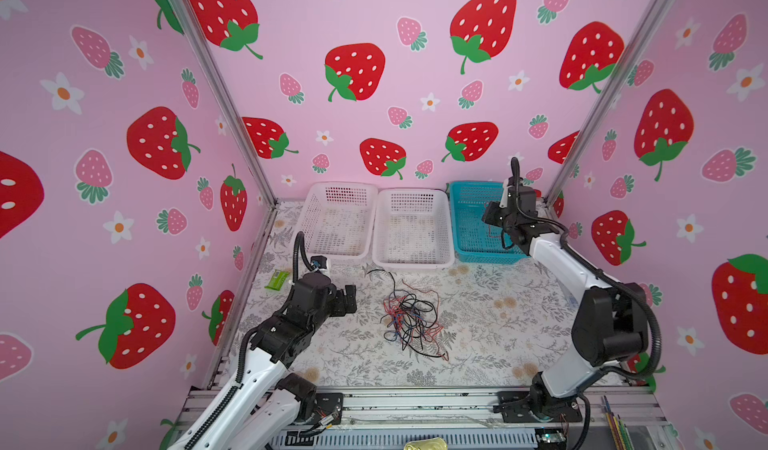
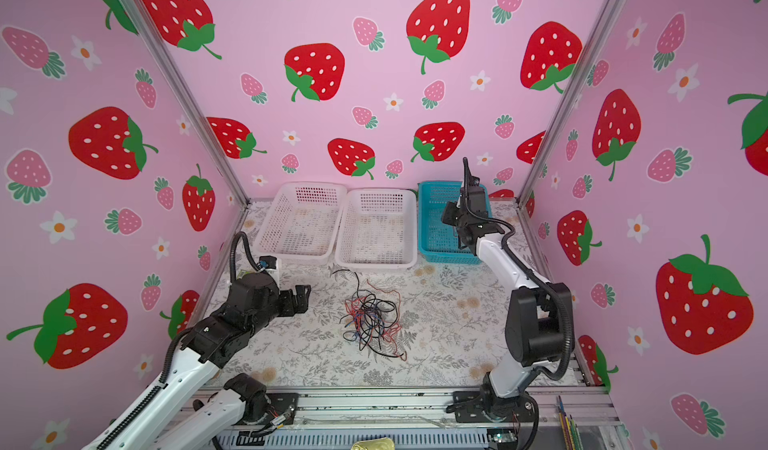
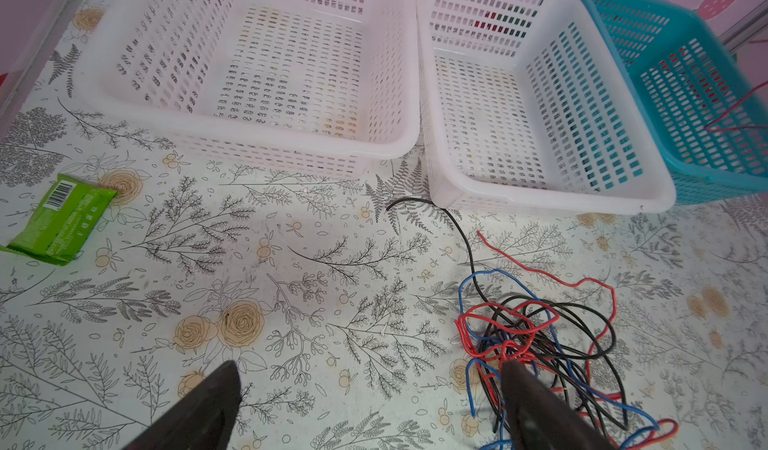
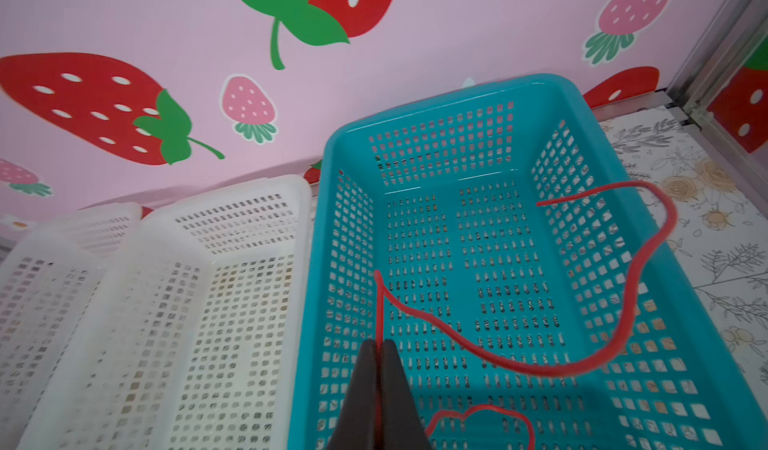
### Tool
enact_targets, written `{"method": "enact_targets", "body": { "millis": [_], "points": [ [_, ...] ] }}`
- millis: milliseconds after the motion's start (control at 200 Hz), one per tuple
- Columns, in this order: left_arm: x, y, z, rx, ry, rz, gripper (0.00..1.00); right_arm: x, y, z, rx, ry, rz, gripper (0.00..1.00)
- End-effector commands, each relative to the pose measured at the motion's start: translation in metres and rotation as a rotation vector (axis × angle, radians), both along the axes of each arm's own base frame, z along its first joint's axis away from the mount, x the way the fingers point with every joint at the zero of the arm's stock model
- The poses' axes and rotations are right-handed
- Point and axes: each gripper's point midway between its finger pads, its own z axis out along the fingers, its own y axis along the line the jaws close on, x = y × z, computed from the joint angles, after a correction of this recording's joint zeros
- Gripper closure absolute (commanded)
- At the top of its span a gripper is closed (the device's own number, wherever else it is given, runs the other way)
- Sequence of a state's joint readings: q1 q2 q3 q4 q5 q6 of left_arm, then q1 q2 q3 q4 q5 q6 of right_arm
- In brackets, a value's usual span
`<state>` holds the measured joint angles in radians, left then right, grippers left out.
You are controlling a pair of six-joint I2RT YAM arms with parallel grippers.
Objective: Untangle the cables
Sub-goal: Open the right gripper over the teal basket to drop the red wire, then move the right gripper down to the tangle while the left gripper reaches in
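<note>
Fig.: R gripper [image 4: 379, 344] pinches red cable [image 4: 582, 367] over blue basket [image 4: 415, 136]; L gripper [image 3: 370, 369] jaws apart, empty. Cables [image 1: 409, 319] look light, limp, snag-prone, so grab a free end.

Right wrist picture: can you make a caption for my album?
The right claw, shut on a red cable, dangles it into the blue basket next to a white basket.

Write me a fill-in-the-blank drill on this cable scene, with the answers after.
The right pincer is shut on a ____ cable over the blue basket.
The left pincer stands ____ beside the tangled cables.
Next to the blue basket stand ____ white baskets.
The packet near the table's left edge is ____.
Answers: red, open, two, green.
</note>
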<state>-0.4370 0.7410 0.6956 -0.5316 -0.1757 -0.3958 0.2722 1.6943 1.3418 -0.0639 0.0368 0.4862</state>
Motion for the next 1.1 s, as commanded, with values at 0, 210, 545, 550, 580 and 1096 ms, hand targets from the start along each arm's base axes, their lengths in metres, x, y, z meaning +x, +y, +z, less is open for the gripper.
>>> {"method": "enact_targets", "body": {
  "millis": [0, 210, 545, 550, 580, 1096],
  "points": [
    [0.001, 0.002, 0.006, 0.012, -0.013, 0.008, 0.01, 0.012, 0.004, 0.01, 0.015, -0.01, -0.004, 0.98],
    [0.001, 0.001, 0.005, 0.01, -0.012, 0.007, 0.01, 0.019, 0.008, -0.001, 0.002, 0.041, 0.024, 0.83],
    [0.002, 0.0, 0.004, 0.013, -0.002, -0.001, 0.01, -0.008, 0.022, 0.049, -0.01, -0.04, 0.067, 0.55],
    [0.002, 0.0, 0.004, 0.012, -0.001, -0.002, 0.01, -0.009, 0.024, 0.051, -0.008, -0.047, 0.071, 0.55],
    [0.001, -0.001, 0.005, 0.011, 0.0, -0.006, 0.01, -0.019, 0.033, 0.055, -0.002, -0.057, 0.102, 0.53],
    [-0.003, -0.021, 0.004, -0.035, 0.051, -0.1, 0.01, -0.238, 0.164, -0.017, 0.1, -0.008, 0.729, 0.49]
  ]
}}
